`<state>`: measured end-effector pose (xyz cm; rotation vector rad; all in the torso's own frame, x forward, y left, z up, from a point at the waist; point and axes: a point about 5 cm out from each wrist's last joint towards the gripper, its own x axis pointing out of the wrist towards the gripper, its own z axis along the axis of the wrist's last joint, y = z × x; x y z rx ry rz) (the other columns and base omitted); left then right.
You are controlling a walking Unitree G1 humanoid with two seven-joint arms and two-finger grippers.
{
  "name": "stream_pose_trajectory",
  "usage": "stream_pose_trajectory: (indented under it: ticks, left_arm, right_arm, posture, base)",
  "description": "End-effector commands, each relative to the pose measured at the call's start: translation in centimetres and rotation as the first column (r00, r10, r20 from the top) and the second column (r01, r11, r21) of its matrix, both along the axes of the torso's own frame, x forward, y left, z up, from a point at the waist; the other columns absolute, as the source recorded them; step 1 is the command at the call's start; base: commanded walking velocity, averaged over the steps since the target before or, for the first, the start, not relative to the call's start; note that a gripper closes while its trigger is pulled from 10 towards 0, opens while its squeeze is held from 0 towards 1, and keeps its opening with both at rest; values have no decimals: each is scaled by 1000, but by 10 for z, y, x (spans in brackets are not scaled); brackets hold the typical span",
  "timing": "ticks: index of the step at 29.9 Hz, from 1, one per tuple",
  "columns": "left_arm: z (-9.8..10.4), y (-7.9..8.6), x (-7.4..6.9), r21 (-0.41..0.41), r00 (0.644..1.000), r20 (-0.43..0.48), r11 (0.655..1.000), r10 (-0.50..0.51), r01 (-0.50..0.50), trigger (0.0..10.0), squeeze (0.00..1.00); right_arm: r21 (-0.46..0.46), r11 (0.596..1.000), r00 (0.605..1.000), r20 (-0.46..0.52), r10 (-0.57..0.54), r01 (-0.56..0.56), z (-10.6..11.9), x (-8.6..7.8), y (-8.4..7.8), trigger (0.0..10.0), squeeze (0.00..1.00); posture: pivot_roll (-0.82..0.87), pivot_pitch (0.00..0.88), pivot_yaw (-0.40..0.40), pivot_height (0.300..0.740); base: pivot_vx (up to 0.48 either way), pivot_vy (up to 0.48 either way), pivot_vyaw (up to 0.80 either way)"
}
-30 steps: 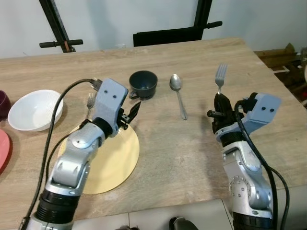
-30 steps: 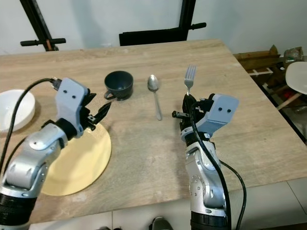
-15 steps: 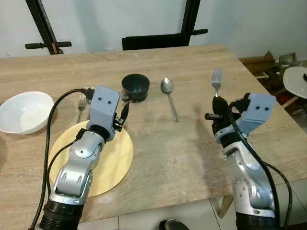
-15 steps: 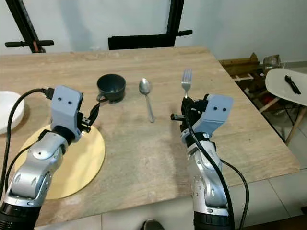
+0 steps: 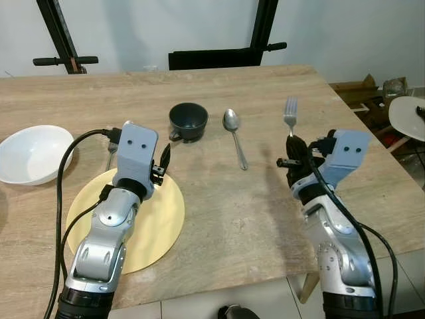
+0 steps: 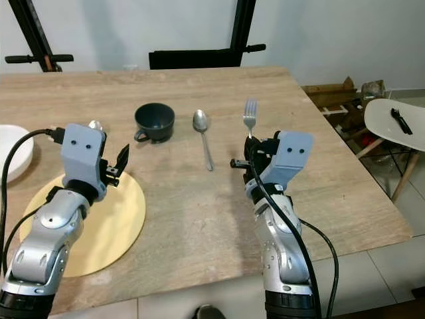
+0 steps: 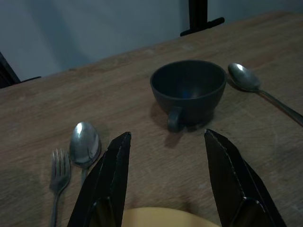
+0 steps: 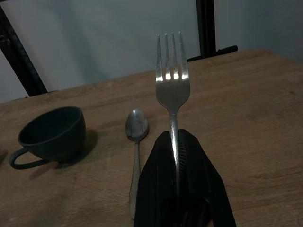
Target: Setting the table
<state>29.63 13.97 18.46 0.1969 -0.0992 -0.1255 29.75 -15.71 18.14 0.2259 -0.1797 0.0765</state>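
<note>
On your far left a white bowl (image 5: 36, 153) sits on the tabletop (image 5: 219, 219). Your left gripper (image 7: 163, 177), fingers apart, hovers at the yellow plate's (image 5: 156, 222) far edge, facing the dark cup (image 7: 188, 90). A spoon (image 5: 234, 135) lies beside the cup. Your right gripper (image 8: 177, 179) is clamped on a fork (image 8: 172, 80), tines up.

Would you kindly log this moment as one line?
right gripper: shut on fork | left gripper: open, facing cup | plate: on table
</note>
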Motion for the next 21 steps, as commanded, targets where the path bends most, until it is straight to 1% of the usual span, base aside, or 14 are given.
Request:
stream_pose_trajectory:
  ticks: [1,21]
  left_arm:
    - [1,-3,0,-2,1000,10,1000,-6,6,10000,0]
    - [1,-6,0,-11,1000,17,1000,-14,14,10000,0]
  right_arm:
    - [5,1000,1000,-10,-15,15,-4,0,-2,10000,0]
    - [1,1000,1000,-16,-18,18,-6,0,-2,10000,0]
  posture:
    - [-115,30,21,740]
    - [-118,36,24,740]
  base:
    - [0,0,0]
    - [0,0,0]
